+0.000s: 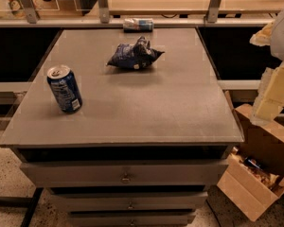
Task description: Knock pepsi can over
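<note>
One can matters here: the pepsi can (64,89) stands upright near the left edge of the counter (170,112), toward the front, with bare surface around it, so a sideways push should tip it freely. Behind it to the right, well apart, lies a crumpled blue snack bag (134,56). A paler can (138,24) lies on its side at the far edge. Neither blocks your approach. The gripper (273,96) hangs beyond the counter's right side, above a cardboard box (255,183), far from the can. Whether it is open or closed cannot be told. You likely must cross the counter first.
</note>
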